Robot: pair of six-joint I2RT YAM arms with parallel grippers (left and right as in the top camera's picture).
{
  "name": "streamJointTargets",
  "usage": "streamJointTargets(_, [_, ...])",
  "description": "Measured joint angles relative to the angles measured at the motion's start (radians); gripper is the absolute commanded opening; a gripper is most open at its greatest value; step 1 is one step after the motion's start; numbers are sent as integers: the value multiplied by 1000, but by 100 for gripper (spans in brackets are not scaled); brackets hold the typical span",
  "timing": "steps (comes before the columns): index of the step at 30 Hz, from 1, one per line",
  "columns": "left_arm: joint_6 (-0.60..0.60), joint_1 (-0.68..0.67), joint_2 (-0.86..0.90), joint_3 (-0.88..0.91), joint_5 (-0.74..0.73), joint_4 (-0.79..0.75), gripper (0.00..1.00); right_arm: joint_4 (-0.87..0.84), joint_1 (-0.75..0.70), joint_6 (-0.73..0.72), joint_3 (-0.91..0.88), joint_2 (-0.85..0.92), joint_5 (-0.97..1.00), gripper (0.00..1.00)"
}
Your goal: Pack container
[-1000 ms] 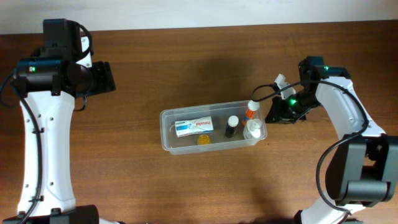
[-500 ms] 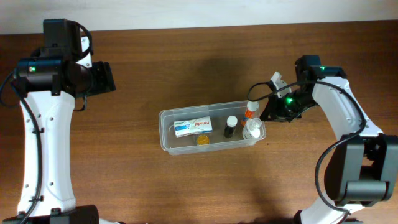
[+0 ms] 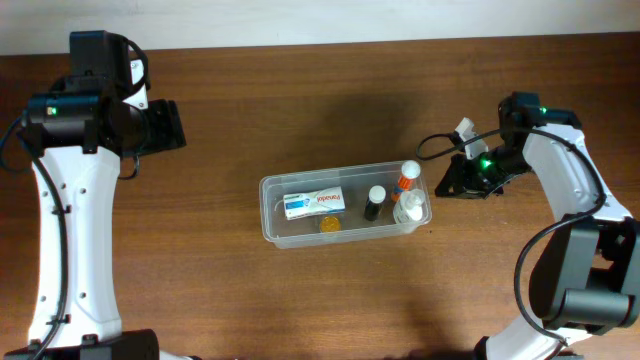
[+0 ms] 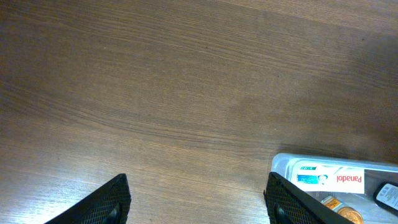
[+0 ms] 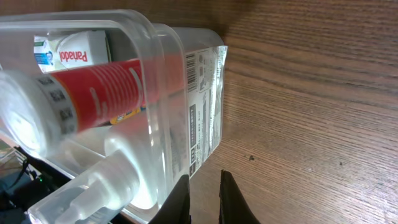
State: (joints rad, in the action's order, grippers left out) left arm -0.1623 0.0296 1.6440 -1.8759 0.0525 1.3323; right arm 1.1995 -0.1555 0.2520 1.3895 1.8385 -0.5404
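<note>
The clear plastic container (image 3: 268,215) lies mid-table and holds a white Panadol box (image 3: 312,204), a small dark bottle (image 3: 374,203), an orange bottle with a white cap (image 3: 405,178), a clear pump bottle (image 3: 407,207) and a small gold item (image 3: 328,224). My right gripper (image 3: 445,187) is just right of the container's right end, shut and empty. In the right wrist view, its fingers (image 5: 204,199) sit beside the container's wall (image 5: 205,81), with the orange bottle (image 5: 106,90) and pump bottle (image 5: 87,186) behind it. My left gripper (image 4: 199,199) is open and empty, high at far left.
The left wrist view shows bare wood with the container's corner (image 4: 283,163) and the Panadol box (image 4: 329,178) at lower right. The brown wooden table (image 3: 320,90) ends in a pale back edge at the top.
My right gripper moved left against the container's right end, then drew back to the right. The container stayed almost in place. The left arm has not moved.
</note>
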Motion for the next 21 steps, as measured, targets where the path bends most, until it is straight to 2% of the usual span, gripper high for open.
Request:
streamJointTargets(6, [0, 0, 0, 0, 0, 0, 70, -10, 1, 5, 0, 0, 26, 9])
streamJointTargets(11, [0, 0, 0, 0, 0, 0, 70, -64, 5, -49, 0, 2, 103, 9])
streamJointTargets(21, [0, 0, 0, 0, 0, 1, 70, -69, 50, -85, 0, 8, 141, 9])
